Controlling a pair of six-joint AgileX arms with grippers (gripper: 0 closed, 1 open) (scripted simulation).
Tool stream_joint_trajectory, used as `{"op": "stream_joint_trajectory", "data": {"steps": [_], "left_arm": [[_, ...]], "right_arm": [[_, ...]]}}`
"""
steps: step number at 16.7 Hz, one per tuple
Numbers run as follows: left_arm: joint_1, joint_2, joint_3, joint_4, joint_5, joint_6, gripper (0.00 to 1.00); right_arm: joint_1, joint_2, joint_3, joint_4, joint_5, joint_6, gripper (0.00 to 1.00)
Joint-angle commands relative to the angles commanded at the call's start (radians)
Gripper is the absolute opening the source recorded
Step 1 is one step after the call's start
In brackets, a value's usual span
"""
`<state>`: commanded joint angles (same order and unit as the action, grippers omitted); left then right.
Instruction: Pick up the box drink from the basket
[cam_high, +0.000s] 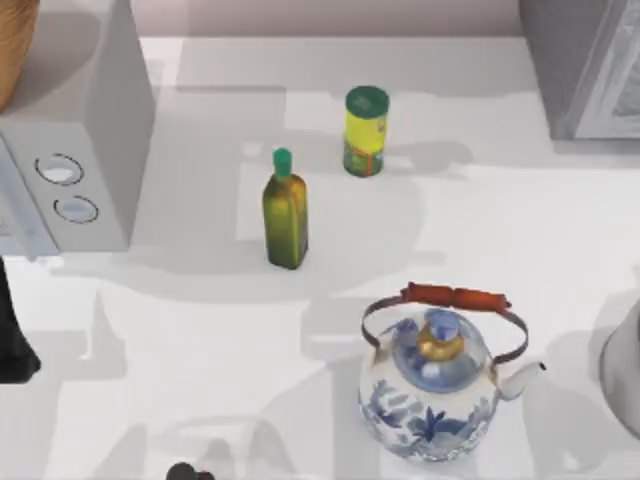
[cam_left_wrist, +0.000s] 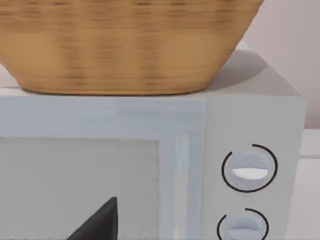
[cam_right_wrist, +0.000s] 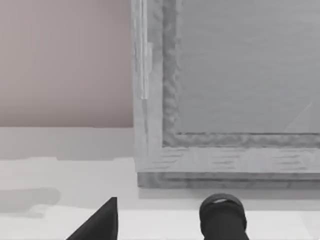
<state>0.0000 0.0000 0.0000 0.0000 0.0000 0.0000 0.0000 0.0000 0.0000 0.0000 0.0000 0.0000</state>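
The basket (cam_left_wrist: 125, 45) sits on the microwave (cam_left_wrist: 250, 115), at 10 o'clock on the table (cam_high: 200, 330). What is inside it is hidden. Our left gripper (cam_left_wrist: 100, 225) faces the microwave door. Our right gripper (cam_right_wrist: 100, 225) faces a grey cabinet (cam_right_wrist: 225, 75) at 2 o'clock. We cannot tell if either is spread or pressed together.

Overhead over table (cam_high: 200, 330); wrist cameras level (left near basket (cam_left_wrist: 120, 45))

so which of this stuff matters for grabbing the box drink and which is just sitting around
For the job:
basket on top of the microwave

Just lying about:
olive-green bottle
yellow can
blue-and-white teapot
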Motion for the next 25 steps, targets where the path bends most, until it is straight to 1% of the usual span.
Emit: {"op": "stream_joint_trajectory", "data": {"steps": [3,7,11,20,25], "left_arm": [[0.003,0.011,0.003,0.001,0.002,-0.001,1.0],[0.036,0.143,0.069,0.04,0.029,-0.004,1.0],[0.087,0.366,0.21,0.128,0.079,0.003,1.0],[0.209,0.976,0.615,0.354,0.215,0.013,1.0],[0.246,1.223,0.778,0.435,0.268,0.014,1.0]], "right_arm": [[0.0,0.0,0.0,0.0,0.0,0.0,1.0],[0.0,0.0,0.0,0.0,0.0,0.0,1.0],[0.0,0.0,0.0,0.0,0.0,0.0,1.0],[0.0,0.0,0.0,0.0,0.0,0.0,1.0],[0.0,0.0,0.0,0.0,0.0,0.0,1.0]]}}
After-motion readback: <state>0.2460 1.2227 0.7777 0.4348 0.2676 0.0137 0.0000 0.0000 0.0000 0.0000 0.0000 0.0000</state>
